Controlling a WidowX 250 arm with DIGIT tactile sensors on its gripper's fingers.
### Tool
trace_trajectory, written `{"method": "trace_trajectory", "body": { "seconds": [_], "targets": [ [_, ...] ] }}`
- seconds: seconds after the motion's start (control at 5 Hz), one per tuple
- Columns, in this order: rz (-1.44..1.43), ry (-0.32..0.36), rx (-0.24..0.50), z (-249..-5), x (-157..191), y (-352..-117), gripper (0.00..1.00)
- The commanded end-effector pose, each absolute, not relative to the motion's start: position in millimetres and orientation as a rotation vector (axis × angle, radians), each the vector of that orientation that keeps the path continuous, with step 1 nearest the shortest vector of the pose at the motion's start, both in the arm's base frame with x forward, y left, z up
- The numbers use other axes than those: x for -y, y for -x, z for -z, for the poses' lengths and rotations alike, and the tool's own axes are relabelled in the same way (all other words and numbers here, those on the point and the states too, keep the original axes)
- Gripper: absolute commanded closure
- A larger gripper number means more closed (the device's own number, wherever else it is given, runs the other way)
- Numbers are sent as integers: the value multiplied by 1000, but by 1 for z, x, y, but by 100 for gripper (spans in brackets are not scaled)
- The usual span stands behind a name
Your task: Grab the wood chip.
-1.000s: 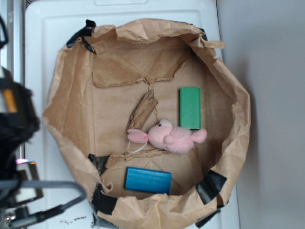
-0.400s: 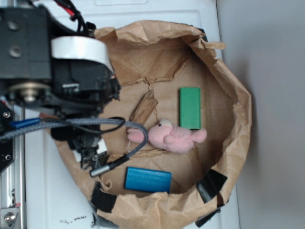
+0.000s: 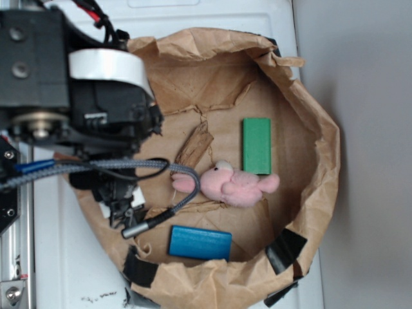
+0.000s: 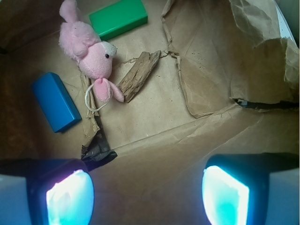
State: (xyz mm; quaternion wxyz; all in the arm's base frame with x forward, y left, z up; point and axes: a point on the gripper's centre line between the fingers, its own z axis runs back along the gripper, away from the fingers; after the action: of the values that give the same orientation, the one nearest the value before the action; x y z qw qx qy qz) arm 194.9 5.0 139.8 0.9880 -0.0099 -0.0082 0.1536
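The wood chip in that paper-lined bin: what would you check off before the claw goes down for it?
1. Wood chip in sight: ok, visible in both views.
2. Gripper open: ok, fingers spread wide, nothing between them.
3. Gripper over the chip: not ok, the chip lies well ahead of the fingers.
4. Chip free of neighbours: not ok, the pink plush toy has its ear against the chip's lower end.
5. Green block and blue block out of the way: ok, both lie apart from the chip.
6. Chip lying flat on the paper: cannot tell.
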Motion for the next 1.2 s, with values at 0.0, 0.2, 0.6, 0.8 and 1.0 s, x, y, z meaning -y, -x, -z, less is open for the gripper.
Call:
{"method": "trace_trajectory", "body": {
  "seconds": [0.0, 0.2, 0.6, 0.8, 1.0],
  "targets": [
    [-380, 76, 127, -136, 4, -231, 0],
    [-377, 39, 148, -111, 1, -232, 0],
    [-376, -7, 151, -60, -21, -274, 0],
    [-376, -7, 151, -60, -21, -274, 0],
    [-376, -7, 151, -60, -21, -274, 0]
  ]
}}
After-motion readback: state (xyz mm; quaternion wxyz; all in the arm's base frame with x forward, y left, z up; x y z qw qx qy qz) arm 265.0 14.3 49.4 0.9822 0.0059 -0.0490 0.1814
